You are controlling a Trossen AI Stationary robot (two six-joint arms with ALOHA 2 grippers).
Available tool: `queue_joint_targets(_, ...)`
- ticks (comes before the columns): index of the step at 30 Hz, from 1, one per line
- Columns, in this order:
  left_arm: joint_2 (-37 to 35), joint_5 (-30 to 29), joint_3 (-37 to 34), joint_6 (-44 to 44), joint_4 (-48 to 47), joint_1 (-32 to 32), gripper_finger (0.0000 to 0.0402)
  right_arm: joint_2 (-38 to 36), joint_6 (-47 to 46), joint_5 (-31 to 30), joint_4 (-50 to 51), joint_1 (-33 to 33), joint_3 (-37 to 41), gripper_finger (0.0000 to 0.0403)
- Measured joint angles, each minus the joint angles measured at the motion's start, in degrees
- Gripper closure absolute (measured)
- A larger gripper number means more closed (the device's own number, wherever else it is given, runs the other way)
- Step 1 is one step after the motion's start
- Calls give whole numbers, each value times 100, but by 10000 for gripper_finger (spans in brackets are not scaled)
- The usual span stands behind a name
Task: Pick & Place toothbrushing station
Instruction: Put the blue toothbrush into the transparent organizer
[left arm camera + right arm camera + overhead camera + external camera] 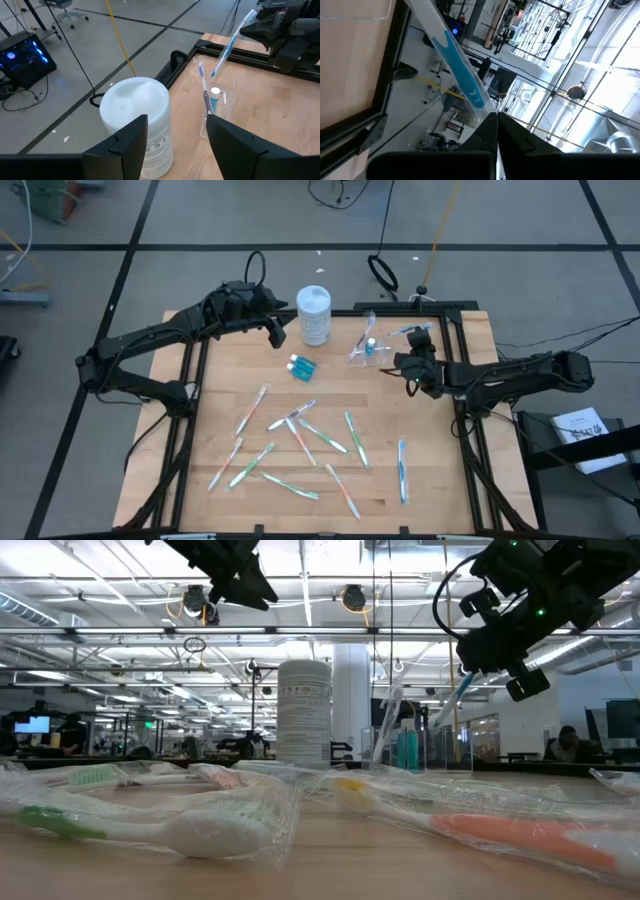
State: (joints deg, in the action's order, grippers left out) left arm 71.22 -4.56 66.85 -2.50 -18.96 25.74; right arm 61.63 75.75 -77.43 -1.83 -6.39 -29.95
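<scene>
A clear plastic cup point(366, 348) stands at the table's far side with a purple toothbrush point(204, 92) and a small blue tube point(215, 99) in it. Two blue tubes point(300, 366) lie near it, and several wrapped toothbrushes point(300, 438) lie spread over the table's middle. My right gripper point(412, 348) hovers just right of the cup, shut on a blue-and-white toothbrush point(226, 47). My left gripper point(278, 335) hangs open in the air beside a white canister point(314, 313), touching nothing. My right gripper pinches the blue-and-white toothbrush near its upper end point(479, 102) between its two fingers. The fingers come nearly level from the table's right. The brush is lifted clear and slants down from the fingers, its free blue end point(213, 74) above the cup.
The white canister point(137, 120) stands upright at the far edge, left of the cup. A black frame rail point(460, 360) runs along the table's sides. Wrapped toothbrushes point(200, 815) lie close to the near edge.
</scene>
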Motion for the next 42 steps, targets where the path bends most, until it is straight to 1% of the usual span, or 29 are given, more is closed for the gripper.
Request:
queue_joint_targets(2,0,1,0,0,0,0,192,0,23,89,-13,12,0,403)
queue_joint_targets(7,0,2,0,-20,0,0,192,0,61,89,-13,137,0,403)
queue_joint_targets(12,0,0,0,-22,0,0,192,-14,81,87,-5,399,0,403)
queue_joint_targets(19,0,0,0,-26,4,0,192,-393,-178,89,37,704,0,403)
queue_joint_targets(22,0,0,0,-17,9,0,192,-428,-437,104,76,704,0,403)
queue_joint_targets(25,0,0,0,-13,11,0,192,-428,-436,94,365,656,0,403)
queue_joint_targets(29,0,1,0,0,13,0,192,-428,-555,-185,642,481,0,403)
queue_joint_targets(35,0,0,0,0,20,0,192,-428,-649,-168,869,314,0,403)
queue_joint_targets(36,0,1,0,0,20,0,192,-428,-699,-98,877,289,0,403)
queue_joint_targets(37,0,0,0,0,20,0,192,-428,-750,96,877,264,0,403)
queue_joint_targets(40,0,2,0,0,20,0,192,-422,-751,1005,904,214,0,403)
queue_joint_targets(42,0,2,2,0,20,0,192,-386,-728,1254,896,157,0,403)
